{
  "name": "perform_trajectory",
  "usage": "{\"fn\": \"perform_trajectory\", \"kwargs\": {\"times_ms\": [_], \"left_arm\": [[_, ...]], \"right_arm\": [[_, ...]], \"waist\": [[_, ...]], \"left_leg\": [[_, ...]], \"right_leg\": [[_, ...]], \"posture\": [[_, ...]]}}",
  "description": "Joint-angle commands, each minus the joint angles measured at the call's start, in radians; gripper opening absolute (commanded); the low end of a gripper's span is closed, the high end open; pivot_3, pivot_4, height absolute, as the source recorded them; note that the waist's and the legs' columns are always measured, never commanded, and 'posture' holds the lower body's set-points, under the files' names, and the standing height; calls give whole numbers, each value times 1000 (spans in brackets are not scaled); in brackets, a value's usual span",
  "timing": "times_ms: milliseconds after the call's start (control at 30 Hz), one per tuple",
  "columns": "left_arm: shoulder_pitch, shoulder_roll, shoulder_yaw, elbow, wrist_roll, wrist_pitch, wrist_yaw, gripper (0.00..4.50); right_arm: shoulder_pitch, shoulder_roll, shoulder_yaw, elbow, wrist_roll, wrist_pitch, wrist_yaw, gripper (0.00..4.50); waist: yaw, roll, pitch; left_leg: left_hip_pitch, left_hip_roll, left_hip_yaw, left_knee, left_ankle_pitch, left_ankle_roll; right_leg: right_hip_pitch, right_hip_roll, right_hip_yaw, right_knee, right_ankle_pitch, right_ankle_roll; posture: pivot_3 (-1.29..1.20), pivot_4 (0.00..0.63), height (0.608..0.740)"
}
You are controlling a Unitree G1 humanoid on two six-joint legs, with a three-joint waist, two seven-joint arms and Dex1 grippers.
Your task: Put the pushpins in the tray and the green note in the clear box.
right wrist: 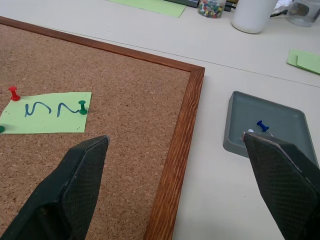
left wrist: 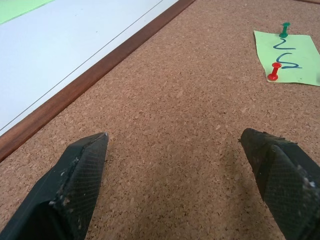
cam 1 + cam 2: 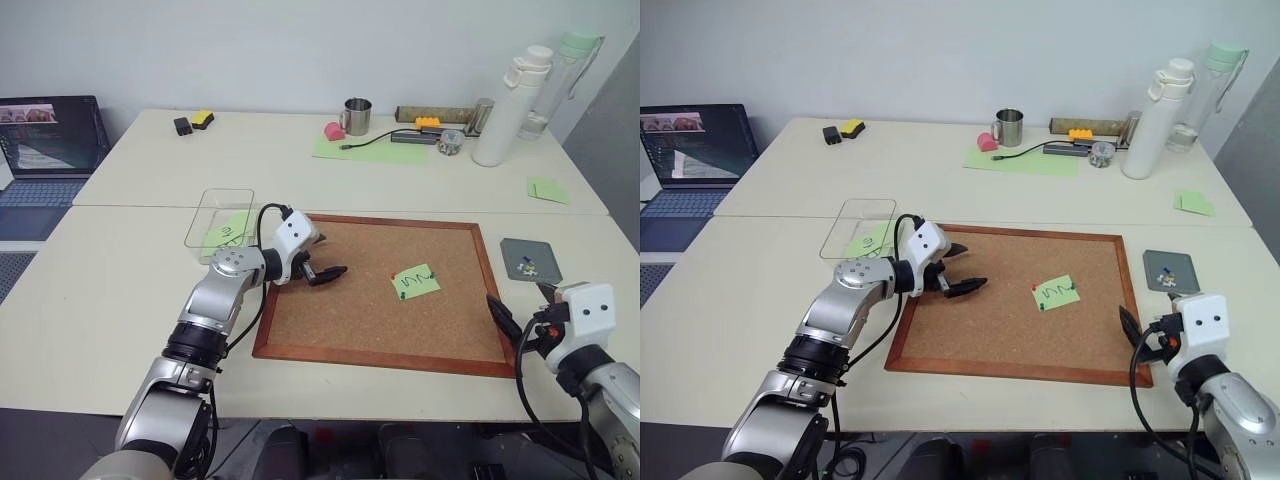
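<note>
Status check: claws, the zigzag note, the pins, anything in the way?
Left claw open over the corkboard, empty. Right claw open by the board's right edge. Note pinned by a red pin and green pins. Nothing in the way.

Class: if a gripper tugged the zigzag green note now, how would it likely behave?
The green note looks like thin paper, so probably floppy and very light. A red pushpin and green pushpins pin it to the corkboard, so it may tear.
</note>
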Motion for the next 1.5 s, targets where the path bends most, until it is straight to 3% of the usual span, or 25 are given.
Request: {"fn": "perform_trajectory", "kwargs": {"times_ms": [33,1000,1233,1500], "left_arm": [[-26,3,12,-10,0,-14,12,4485],[-9,2,52,-80,-120,36,-64,4485],[26,-13,58,-175,-205,103,-101,3339],[54,-23,29,-200,-200,94,-93,1938]], "right_arm": [[-20,-3,-9,-16,0,-10,-10,4500],[-45,-5,51,-6,-19,7,-4,4500],[-182,-17,131,113,-48,-5,2,4500],[-275,25,199,234,-63,-38,-2,4500]], "waist": [[0,0,0],[-1,0,0],[-3,0,0],[-2,0,0]], "left_leg": [[0,0,0,0,0,0],[0,0,0,0,0,0],[0,0,0,1,0,0],[0,0,0,1,0,0]], "right_leg": [[0,0,0,0,0,0],[0,0,0,0,0,0],[0,0,0,0,0,0],[0,0,0,0,0,0]], "posture": [[0,150,740],[0,150,740],[0,150,740],[0,150,740]]}}
